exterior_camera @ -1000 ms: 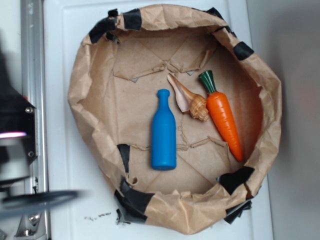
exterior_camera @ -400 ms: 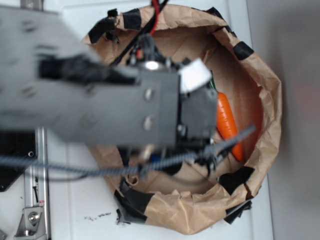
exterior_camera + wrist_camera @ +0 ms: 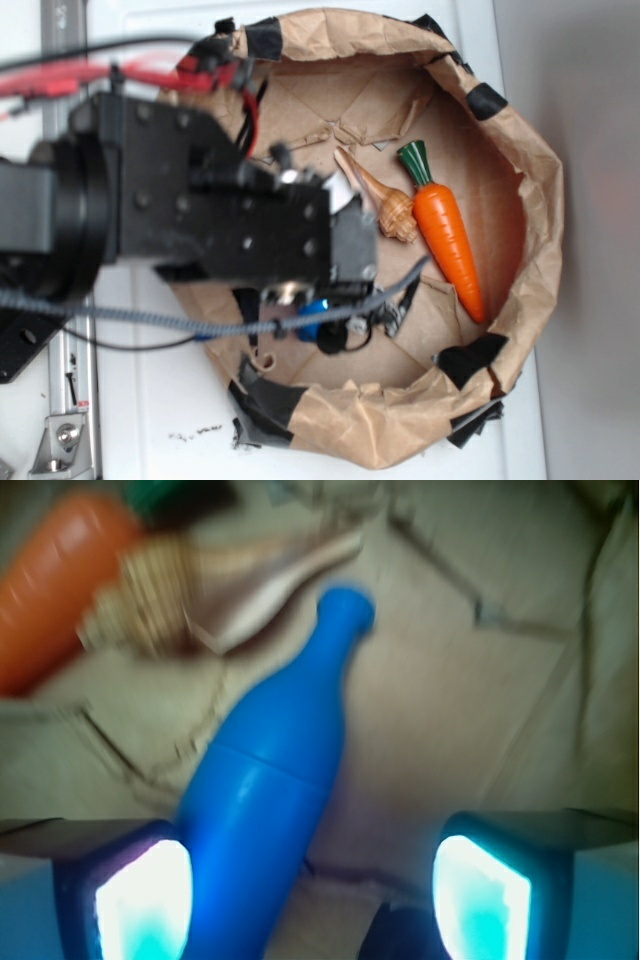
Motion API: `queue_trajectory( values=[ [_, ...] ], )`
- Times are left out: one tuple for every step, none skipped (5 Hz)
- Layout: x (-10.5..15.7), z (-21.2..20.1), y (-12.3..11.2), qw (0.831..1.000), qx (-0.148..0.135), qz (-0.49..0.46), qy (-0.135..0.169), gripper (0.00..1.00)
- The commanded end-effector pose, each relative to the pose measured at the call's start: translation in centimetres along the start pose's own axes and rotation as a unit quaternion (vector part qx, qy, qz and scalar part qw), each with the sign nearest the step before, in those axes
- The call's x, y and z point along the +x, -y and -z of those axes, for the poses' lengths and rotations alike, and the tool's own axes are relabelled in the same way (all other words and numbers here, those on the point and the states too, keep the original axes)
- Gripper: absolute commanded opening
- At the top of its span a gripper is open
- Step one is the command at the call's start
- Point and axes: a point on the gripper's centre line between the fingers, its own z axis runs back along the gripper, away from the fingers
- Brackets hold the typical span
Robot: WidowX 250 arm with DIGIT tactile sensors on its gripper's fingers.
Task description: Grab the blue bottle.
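Note:
The blue bottle lies on brown paper, its neck pointing away and to the right in the wrist view. My gripper is open, with the jaws standing wide on either side of the bottle's body. The bottle sits close against the left fingertip, with a wide gap to the right fingertip. In the exterior view my black arm covers nearly all of the bottle; only a small blue patch shows under it.
An orange carrot and a tan seashell lie to the right of the bottle, inside a crumpled brown paper bowl patched with black tape. Cables hang across the arm. A metal rail runs along the left.
The arm swung in from the left over the bowl, then settled lower over the bottle. The shell and carrot top, covered a moment ago, show again.

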Motion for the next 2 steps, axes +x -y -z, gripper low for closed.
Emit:
queue_trajectory(
  values=[
    [-0.8,1.2,1.5,0.997,-0.019,0.078,0.008,0.91],
    [0.0,-0.6,2.3,0.991,-0.021,0.135,-0.003,0.00]
  ],
)
